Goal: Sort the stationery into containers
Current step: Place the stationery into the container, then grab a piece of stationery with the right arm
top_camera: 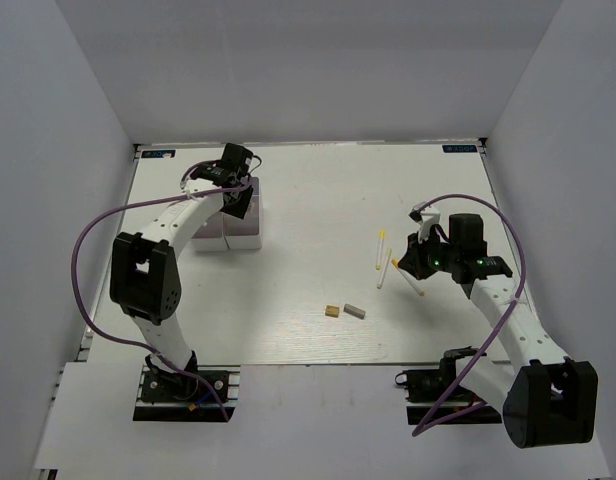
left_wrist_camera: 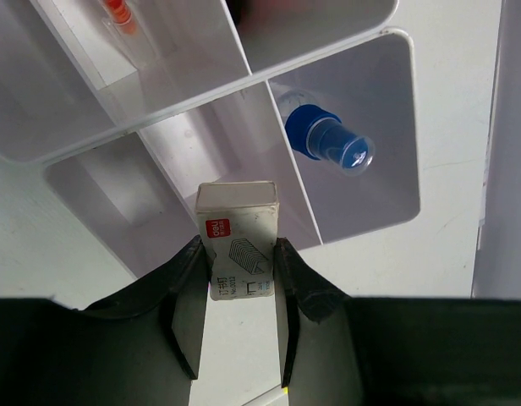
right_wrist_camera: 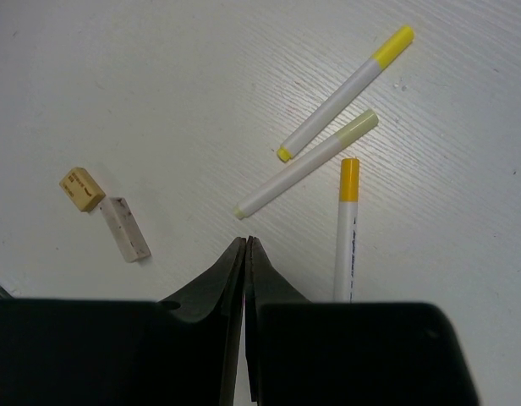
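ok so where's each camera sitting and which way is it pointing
top external: above and behind, looking down on the table; left arm and right arm show.
left wrist: looks down into the tray; its fingers hold a white box.
right wrist: looks down at yellow-tipped sticks; its shut fingers show.
shared: top and right wrist both show the sticks.

There are three yellow-tipped sticks, all with white bodies. The small blocks also number three: one tan block, one grey block and one white labelled block. There is one blue-capped bottle and one red pen, of which only part shows. One tray is in view; its compartments cannot all be counted.
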Robot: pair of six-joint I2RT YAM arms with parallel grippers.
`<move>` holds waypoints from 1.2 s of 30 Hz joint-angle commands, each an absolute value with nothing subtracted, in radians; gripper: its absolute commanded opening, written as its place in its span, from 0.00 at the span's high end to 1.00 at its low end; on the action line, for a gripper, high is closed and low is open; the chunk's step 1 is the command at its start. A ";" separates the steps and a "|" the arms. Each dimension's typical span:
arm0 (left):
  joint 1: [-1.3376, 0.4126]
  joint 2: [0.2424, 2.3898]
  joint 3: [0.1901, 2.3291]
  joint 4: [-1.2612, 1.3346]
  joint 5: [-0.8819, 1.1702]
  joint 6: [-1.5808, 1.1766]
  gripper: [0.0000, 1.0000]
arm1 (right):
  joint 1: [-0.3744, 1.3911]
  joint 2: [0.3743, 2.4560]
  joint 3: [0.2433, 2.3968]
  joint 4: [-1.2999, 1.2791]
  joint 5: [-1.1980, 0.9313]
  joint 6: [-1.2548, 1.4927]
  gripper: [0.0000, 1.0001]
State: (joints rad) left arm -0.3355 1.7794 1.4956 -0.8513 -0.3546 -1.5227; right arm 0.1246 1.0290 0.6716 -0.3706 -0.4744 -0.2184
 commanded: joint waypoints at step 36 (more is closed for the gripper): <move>-0.359 1.573 1.387 -0.743 -0.247 -1.353 0.66 | 0.124 1.034 0.661 -0.371 -0.450 -0.282 0.59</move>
State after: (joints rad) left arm -0.3431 1.7123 1.4265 -0.7891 -0.2989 -1.4731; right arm 0.1246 1.0294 0.6571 -0.3717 -0.4698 -0.2447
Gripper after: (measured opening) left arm 0.343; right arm 0.386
